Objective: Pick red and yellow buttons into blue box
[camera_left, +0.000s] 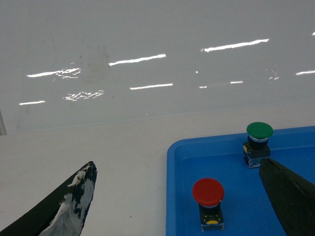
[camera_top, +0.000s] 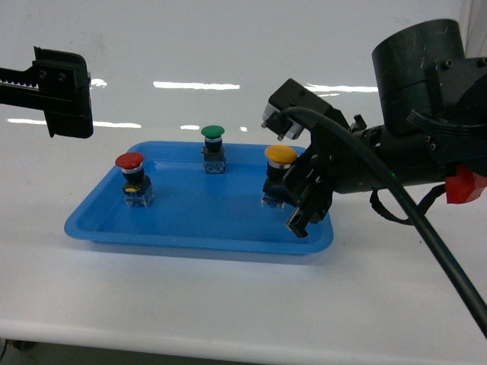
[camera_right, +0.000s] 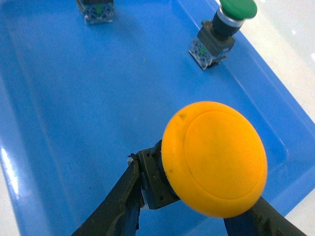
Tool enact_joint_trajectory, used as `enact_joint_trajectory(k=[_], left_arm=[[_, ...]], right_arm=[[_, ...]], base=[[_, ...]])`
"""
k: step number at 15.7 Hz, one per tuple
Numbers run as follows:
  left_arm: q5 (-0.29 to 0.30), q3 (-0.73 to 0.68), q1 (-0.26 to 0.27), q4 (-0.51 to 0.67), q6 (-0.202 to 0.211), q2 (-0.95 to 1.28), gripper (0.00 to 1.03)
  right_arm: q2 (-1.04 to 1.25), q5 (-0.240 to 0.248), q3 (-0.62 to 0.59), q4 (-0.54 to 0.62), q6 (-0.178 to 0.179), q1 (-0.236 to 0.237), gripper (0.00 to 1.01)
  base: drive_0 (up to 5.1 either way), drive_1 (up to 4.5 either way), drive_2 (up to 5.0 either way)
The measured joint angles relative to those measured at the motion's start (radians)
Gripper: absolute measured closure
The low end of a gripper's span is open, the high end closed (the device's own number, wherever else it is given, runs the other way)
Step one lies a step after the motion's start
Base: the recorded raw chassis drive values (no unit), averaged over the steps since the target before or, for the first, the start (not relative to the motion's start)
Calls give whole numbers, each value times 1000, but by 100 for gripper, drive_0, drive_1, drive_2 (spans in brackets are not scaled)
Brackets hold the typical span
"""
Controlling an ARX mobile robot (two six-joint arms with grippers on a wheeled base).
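Observation:
The yellow button (camera_top: pixel 281 154) stands at the right of a shallow blue tray (camera_top: pixel 190 220). My right gripper (camera_top: pixel 293 205) is shut on its black body; in the right wrist view the yellow cap (camera_right: pixel 214 157) fills the space over the gripper (camera_right: pixel 192 196) and hides one fingertip. The red button (camera_top: pixel 129 161) stands upright at the tray's left, also visible in the left wrist view (camera_left: pixel 208 191). My left gripper (camera_top: pixel 65 91) hangs open high above the table's left, and its point (camera_left: pixel 177 163) lies to the left of the tray. The blue box is out of view.
A green-capped button (camera_top: pixel 214 133) stands at the tray's back middle, seen too from both wrists (camera_left: pixel 259 130) (camera_right: pixel 236 7). The tray (camera_left: pixel 182 196) lies on a white table (camera_top: pixel 228 304), whose front edge is near the bottom of the head view.

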Motion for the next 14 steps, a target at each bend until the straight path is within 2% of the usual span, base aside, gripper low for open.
enact_joint_trajectory(k=[3, 5, 12, 14], left_arm=[[0, 0, 0, 0, 0, 0, 5], [0, 0, 0, -1, 0, 0, 5], [0, 0, 0, 0, 0, 0, 5], [0, 0, 0, 0, 0, 0, 5]], right_arm=[[-106, -22, -84, 46, 44, 3, 64], [-181, -38, -143, 56, 71, -18, 64], [-277, -72, -197, 58, 100, -55, 64], [-360, -89, -227, 59, 117, -78, 64]], base=[[0, 0, 0], [0, 0, 0], [0, 0, 0], [0, 0, 0]])
